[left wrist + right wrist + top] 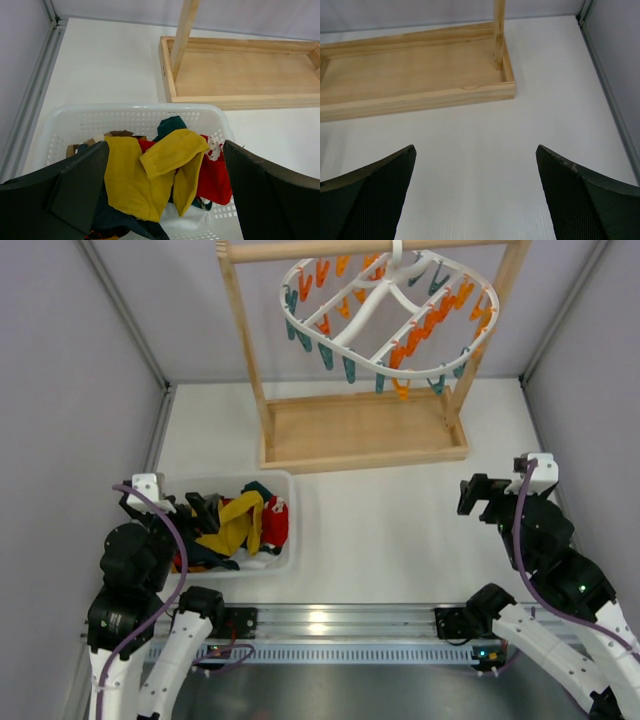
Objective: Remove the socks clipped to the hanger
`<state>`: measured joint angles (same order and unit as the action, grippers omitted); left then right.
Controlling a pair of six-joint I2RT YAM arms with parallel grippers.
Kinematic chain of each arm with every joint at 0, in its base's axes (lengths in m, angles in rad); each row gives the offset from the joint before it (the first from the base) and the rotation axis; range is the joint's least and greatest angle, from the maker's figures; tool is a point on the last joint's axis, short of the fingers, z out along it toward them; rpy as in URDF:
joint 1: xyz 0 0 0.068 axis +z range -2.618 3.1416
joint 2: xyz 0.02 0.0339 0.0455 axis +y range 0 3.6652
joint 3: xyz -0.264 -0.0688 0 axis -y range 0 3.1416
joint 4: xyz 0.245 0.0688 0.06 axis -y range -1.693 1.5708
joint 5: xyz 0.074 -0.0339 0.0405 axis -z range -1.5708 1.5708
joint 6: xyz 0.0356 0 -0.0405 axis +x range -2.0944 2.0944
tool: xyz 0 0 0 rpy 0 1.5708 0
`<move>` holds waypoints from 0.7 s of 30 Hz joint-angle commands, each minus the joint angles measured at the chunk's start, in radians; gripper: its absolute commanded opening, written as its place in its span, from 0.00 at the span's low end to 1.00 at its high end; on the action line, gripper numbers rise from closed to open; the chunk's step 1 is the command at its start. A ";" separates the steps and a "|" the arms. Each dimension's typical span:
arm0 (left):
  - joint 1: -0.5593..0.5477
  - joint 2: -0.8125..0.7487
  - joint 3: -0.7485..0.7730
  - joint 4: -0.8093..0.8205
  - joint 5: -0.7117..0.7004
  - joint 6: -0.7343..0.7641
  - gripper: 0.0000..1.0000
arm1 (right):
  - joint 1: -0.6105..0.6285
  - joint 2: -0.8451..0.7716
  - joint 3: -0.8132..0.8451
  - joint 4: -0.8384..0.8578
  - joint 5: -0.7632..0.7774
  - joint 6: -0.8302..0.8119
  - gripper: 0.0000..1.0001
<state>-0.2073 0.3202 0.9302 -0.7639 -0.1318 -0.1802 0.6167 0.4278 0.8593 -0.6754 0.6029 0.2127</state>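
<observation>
We judge that the task is only at its start. The hanger (378,300) hangs from the top bar of the wooden stand (360,430), far ahead of both end effectors and above them. Its orange and teal clips (420,330) dangle free, and in the top view we find no sock held by any of them. A few clips at the far side are small and partly covered by the frame, so we cannot be fully sure of those. The socks (150,175) lie in a loose heap inside a white basket (130,107), which stands on the surface (380,530) directly below and a little in front of the left end effector (165,145). We see mustard yellow pieces on top, red ones at the right side of that end effector, and dark ones underneath. The left end effector has its fingers wide apart above the heap and holds nothing; it does not touch the fabric. The right end effector (475,148) also has its fingers wide apart and is empty. Under it there is only bare surface, the base of the stand is ahead of it, and the basket is well apart on its left. As far as we can tell, all the hanging of the socks is left to do.
</observation>
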 commanded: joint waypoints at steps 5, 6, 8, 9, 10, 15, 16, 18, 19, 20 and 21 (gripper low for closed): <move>-0.006 -0.018 -0.017 0.024 -0.019 0.004 0.99 | -0.009 -0.018 -0.020 0.065 -0.002 0.030 0.99; -0.007 -0.018 -0.018 0.028 -0.017 0.004 0.99 | -0.009 -0.023 -0.025 0.069 -0.002 0.027 0.99; -0.009 -0.012 -0.019 0.029 -0.017 0.004 0.99 | -0.009 -0.024 -0.028 0.074 -0.009 0.025 1.00; -0.009 -0.010 -0.019 0.029 -0.017 0.004 0.99 | -0.008 -0.021 -0.025 0.070 -0.011 0.024 1.00; -0.009 -0.010 -0.022 0.031 -0.017 0.004 0.99 | -0.009 -0.021 -0.026 0.069 -0.008 0.024 0.99; -0.010 -0.016 -0.027 0.034 -0.022 0.004 0.99 | -0.011 -0.020 -0.026 0.065 -0.005 0.025 0.99; -0.010 -0.015 -0.027 0.034 -0.023 0.004 0.99 | -0.009 -0.023 -0.026 0.065 -0.005 0.025 0.99; -0.010 -0.018 -0.030 0.034 -0.023 0.004 0.99 | -0.008 -0.021 -0.026 0.065 -0.005 0.025 0.99; -0.010 -0.017 -0.030 0.034 -0.029 0.002 0.99 | -0.009 -0.021 -0.028 0.063 -0.005 0.025 0.99; -0.010 -0.018 -0.031 0.035 -0.031 0.001 0.99 | -0.008 -0.023 -0.029 0.063 -0.005 0.025 0.99; -0.010 -0.021 -0.036 0.040 -0.031 0.001 0.99 | -0.009 -0.021 -0.031 0.063 -0.003 0.025 0.99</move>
<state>-0.2127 0.3138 0.9062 -0.7635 -0.1493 -0.1806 0.6167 0.4141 0.8310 -0.6621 0.6003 0.2291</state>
